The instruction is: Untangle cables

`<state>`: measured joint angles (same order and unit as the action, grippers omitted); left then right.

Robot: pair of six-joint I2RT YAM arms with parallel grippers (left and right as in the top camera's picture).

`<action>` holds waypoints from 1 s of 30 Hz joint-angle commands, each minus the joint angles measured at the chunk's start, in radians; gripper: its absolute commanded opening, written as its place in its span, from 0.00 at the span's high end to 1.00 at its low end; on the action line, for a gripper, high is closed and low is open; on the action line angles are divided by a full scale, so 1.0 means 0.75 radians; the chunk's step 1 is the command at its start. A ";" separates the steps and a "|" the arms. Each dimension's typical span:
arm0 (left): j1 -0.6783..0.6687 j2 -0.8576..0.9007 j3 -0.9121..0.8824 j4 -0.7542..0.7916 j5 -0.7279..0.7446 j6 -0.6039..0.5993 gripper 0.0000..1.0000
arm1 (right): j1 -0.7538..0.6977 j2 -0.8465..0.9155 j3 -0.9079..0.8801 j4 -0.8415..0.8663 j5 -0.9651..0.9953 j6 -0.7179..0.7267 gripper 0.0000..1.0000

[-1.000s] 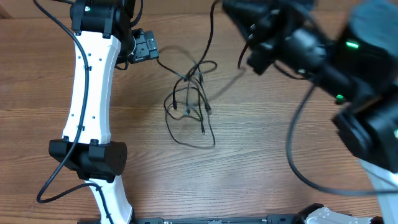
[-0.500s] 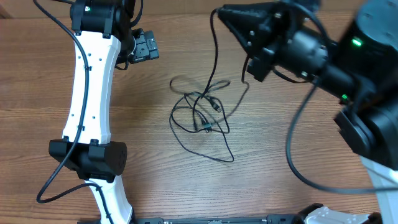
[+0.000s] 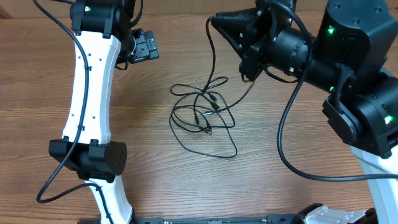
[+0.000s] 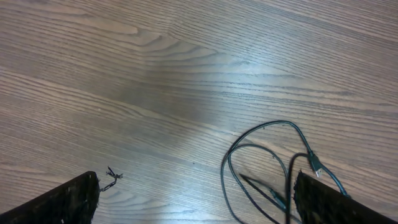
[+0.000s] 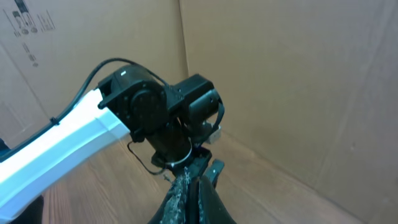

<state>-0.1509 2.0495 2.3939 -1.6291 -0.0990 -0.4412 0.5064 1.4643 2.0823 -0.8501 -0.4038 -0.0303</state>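
The cables are thin black cords lying in loose overlapping loops on the wooden table, with small plug tips near the middle. One strand rises from the pile to my right gripper, which is raised at the top centre and shut on it. In the right wrist view the fingers are pressed together; the strand itself is hard to make out there. My left gripper is open and empty, left of the pile. In the left wrist view its fingers are wide apart, with the cable loops by the right finger.
A small twisted wire scrap lies by the left finger. The white left arm stretches along the table's left side, and also shows in the right wrist view. The bulky black right arm fills the right side. Cardboard walls stand behind.
My right gripper has moved left with the strand in it. The cable pile has slid down and to the right and spread into wider, looser loops. The left arm has not moved.
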 commanded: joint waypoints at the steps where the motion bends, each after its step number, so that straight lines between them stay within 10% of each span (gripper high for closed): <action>1: -0.008 -0.020 -0.004 0.110 -0.048 0.021 0.00 | 0.004 -0.016 0.017 -0.014 0.003 -0.005 0.96; 6: -0.009 -0.020 -0.004 0.176 0.247 0.091 0.00 | 0.004 -0.016 0.017 -0.043 0.004 -0.006 0.96; 11: -0.044 -0.019 -0.004 0.137 1.098 0.823 0.01 | 0.004 -0.017 0.017 0.012 0.002 -0.005 0.96; 18: -0.105 -0.019 -0.004 -0.074 1.056 1.008 0.00 | 0.004 -0.029 0.017 0.080 0.003 -0.005 0.96; 30: -0.128 -0.018 -0.024 -0.081 0.807 0.616 0.00 | 0.004 -0.030 0.017 0.161 0.145 -0.005 0.96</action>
<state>-0.2428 2.0495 2.3791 -1.6875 0.5339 0.0834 0.5064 1.4643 2.0823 -0.7471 -0.3515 -0.0299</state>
